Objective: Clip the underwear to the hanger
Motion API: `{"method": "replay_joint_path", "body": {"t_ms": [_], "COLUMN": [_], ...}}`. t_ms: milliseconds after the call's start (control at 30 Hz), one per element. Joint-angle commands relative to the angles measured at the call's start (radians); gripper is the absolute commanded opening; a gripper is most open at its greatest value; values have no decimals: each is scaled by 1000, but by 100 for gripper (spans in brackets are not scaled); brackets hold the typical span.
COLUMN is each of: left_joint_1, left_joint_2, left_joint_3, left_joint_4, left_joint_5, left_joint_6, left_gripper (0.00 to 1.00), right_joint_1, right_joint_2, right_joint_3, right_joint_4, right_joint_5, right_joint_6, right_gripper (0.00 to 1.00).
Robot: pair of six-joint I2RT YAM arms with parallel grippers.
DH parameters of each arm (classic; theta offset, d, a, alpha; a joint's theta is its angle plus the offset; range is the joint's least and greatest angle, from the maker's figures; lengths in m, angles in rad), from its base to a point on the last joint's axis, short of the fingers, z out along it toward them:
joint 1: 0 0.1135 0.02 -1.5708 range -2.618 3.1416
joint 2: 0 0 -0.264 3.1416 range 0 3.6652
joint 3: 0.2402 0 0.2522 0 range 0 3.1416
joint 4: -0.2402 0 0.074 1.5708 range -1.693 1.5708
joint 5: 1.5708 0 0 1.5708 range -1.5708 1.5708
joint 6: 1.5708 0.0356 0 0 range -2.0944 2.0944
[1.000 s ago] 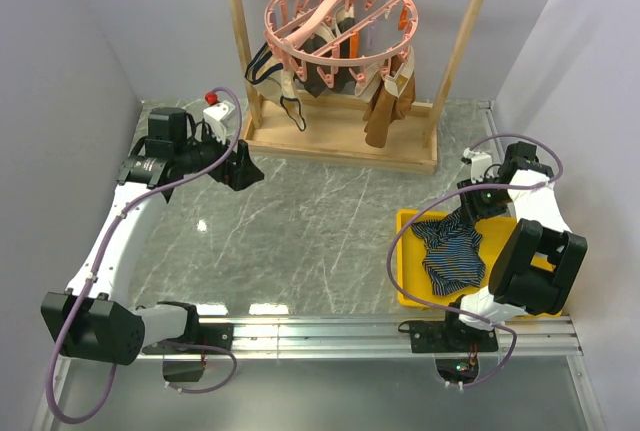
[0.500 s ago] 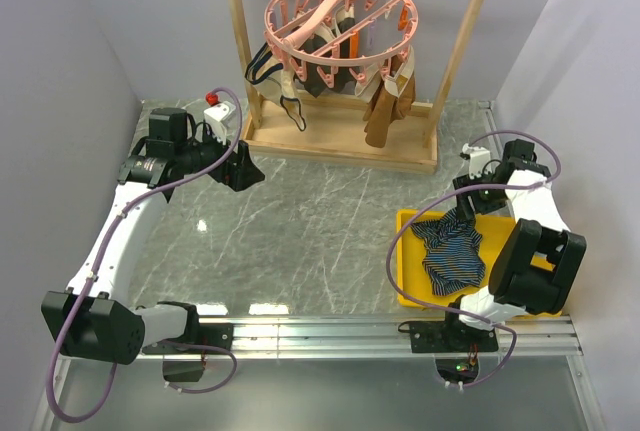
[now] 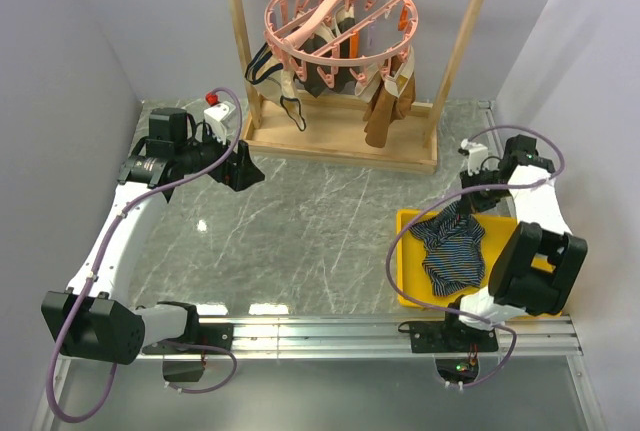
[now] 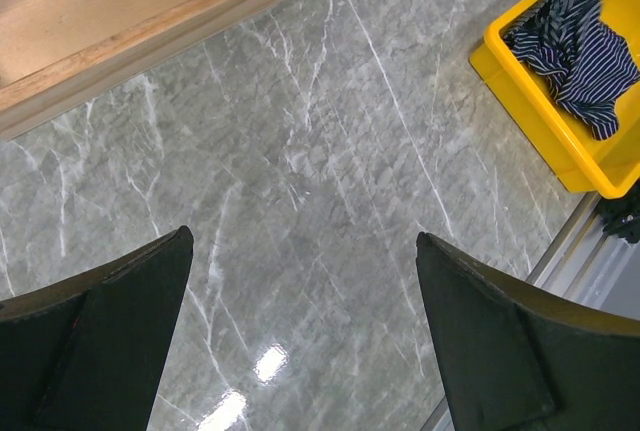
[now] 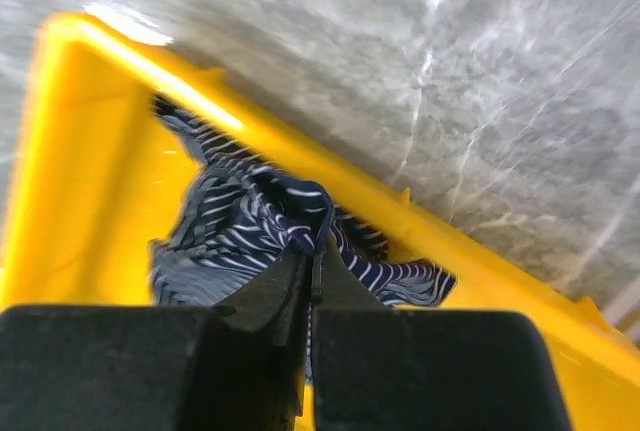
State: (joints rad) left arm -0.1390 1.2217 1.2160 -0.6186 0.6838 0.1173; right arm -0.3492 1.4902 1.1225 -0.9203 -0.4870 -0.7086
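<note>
The underwear, dark navy with thin light stripes, lies crumpled in a yellow tray; it also shows in the left wrist view as the underwear. My right gripper is at the tray's far edge and is shut on a raised fold of the underwear, the cloth pinched at my right gripper's tips. The pink round hanger hangs from the wooden rack, far from the tray. My left gripper hovers open over bare marble near the rack base, its fingertips wide apart.
A wooden rack stands at the back with tan and dark garments clipped to the hanger. A small white camera sits on my left arm's wrist. The yellow tray's rim crosses the right wrist view. A metal rail runs along the near edge.
My right gripper has shut on a fold of the underwear and drawn it up toward the tray's far edge. The left arm has not moved.
</note>
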Motion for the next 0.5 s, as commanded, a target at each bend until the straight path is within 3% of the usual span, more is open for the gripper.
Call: {"method": "replay_joint_path", "body": {"t_ms": [0, 200, 467], "left_joint_1": [-2, -2, 76], "left_joint_2": [-5, -2, -10], "left_joint_3": [36, 33, 54], "left_joint_4": [-9, -6, 31], "left_joint_5": [20, 75, 204], "left_joint_6": [-5, -25, -111], "left_gripper": [99, 99, 98], "right_joint_1": [10, 106, 406], "right_joint_2": [-145, -218, -294], "right_joint_3": [129, 302, 422], "right_joint_4": [-116, -253, -129], "right_joint_5": [-110, -206, -226], "right_joint_6": [-23, 17, 256], "right_gripper": [0, 0, 0]}}
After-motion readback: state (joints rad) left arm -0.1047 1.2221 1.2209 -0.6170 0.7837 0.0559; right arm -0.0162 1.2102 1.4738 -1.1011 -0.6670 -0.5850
